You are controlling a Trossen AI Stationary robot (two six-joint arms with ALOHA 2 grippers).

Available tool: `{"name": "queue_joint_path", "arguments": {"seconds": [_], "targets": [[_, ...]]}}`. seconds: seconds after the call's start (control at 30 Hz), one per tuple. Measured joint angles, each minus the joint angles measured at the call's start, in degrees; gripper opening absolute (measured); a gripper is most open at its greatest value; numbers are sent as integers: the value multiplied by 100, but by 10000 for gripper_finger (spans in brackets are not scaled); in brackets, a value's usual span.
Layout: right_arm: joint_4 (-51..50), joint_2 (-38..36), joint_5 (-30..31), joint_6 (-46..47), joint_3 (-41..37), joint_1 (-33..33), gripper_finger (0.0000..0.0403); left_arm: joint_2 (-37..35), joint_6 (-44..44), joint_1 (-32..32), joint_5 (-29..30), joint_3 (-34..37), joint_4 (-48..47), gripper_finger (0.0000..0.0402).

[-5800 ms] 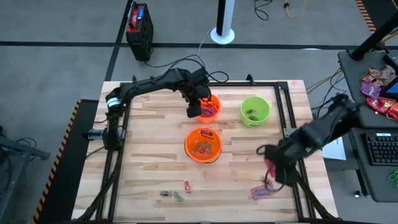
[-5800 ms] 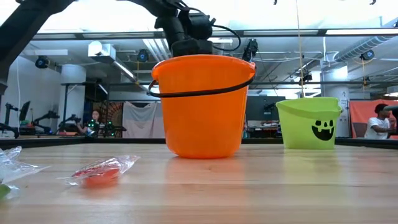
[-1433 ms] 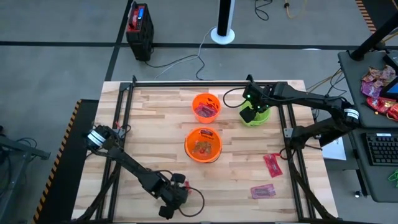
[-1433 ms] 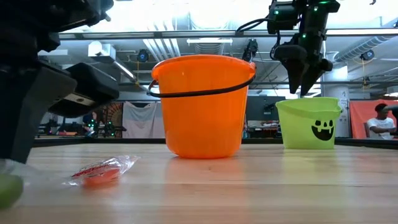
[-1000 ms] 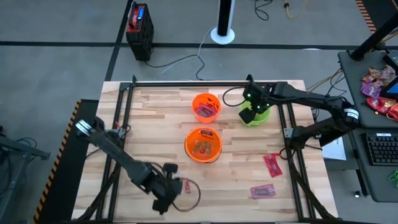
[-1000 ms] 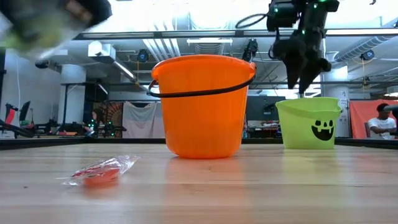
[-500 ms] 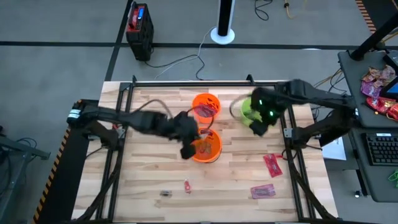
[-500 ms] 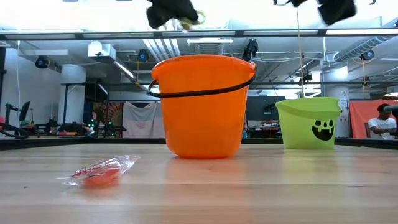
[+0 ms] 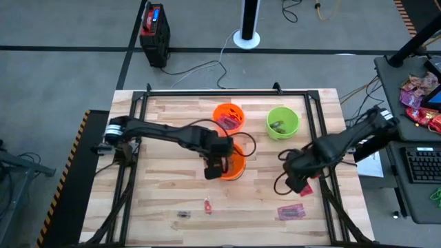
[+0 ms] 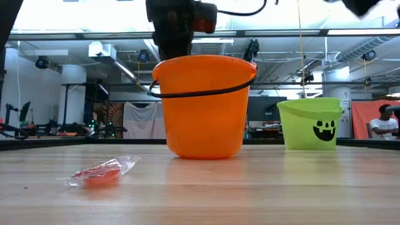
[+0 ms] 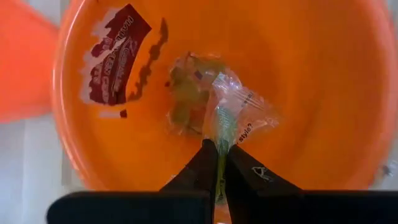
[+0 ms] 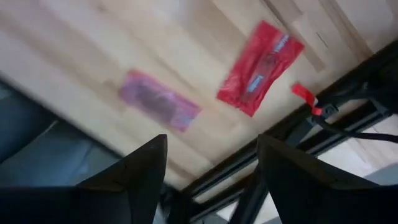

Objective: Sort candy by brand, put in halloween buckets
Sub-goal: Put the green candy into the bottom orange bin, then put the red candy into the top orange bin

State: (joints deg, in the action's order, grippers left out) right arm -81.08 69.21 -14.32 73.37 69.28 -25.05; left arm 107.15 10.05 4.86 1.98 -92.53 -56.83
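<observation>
My left gripper (image 9: 216, 165) hovers over the near orange bucket (image 9: 233, 165), shut on a green-and-clear wrapped candy (image 11: 219, 118). A red label is stuck on that bucket's inner wall. My right gripper (image 9: 296, 178) is open above a red packet (image 12: 260, 67) lying flat on the table, with a pink packet (image 12: 158, 99) beside it. The far orange bucket (image 9: 229, 117) and the green bucket (image 9: 282, 122) stand farther back. Two small candies (image 9: 207, 205) (image 9: 182, 214) lie near the near edge. My left gripper pinches the clear wrapper's twisted end (image 11: 221, 138) between its two fingers (image 11: 205, 163), coming from above and pointing down. The candy hangs below the fingers inside the bucket's mouth, lifted clear of the bucket's floor.
The low view shows the near orange bucket (image 10: 203, 106) in the middle, the green bucket (image 10: 310, 124) behind on the right, and a red clear-wrapped candy (image 10: 100, 172) on the wood. A black frame (image 9: 320, 158) runs along the table's sides.
My left gripper has risen from the table's near edge with the green candy and swung toward the far edge, stopping over the near orange bucket. My right gripper has left the green bucket and moved toward the near edge, coming over the red packet.
</observation>
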Motion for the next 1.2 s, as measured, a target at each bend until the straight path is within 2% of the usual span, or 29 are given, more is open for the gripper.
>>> {"name": "queue_joint_path", "arguments": {"seconds": [0.2, 0.43, 0.67, 0.77, 0.9, 1.07, 1.2], "targets": [[899, 20, 148, 518, -1530, -55, 261, 238, 116, -4, 0, -54, 33, 35], [2295, 28, 173, 1035, -3002, -68, 283, 178, 244, -4, -4, -206, -64, 103], [2938, 31, 261, 1089, -3692, -70, 266, 87, 79, 306, -151, -1263, -1793, 153], [3403, 22, 290, 1074, -3901, -68, 247, -166, -16, 732, -190, -1555, -2321, 158], [3540, 15, 327, 1059, -4013, -70, 209, -649, 364, 1470, -188, -1347, -2528, 159], [3502, 24, 378, 899, -3960, -70, 127, -1278, 1824, 2431, -281, -303, -2305, 159], [3413, 35, 561, 717, -3800, -70, 57, -1627, 2702, 3146, -302, 897, -1080, 159]]}}
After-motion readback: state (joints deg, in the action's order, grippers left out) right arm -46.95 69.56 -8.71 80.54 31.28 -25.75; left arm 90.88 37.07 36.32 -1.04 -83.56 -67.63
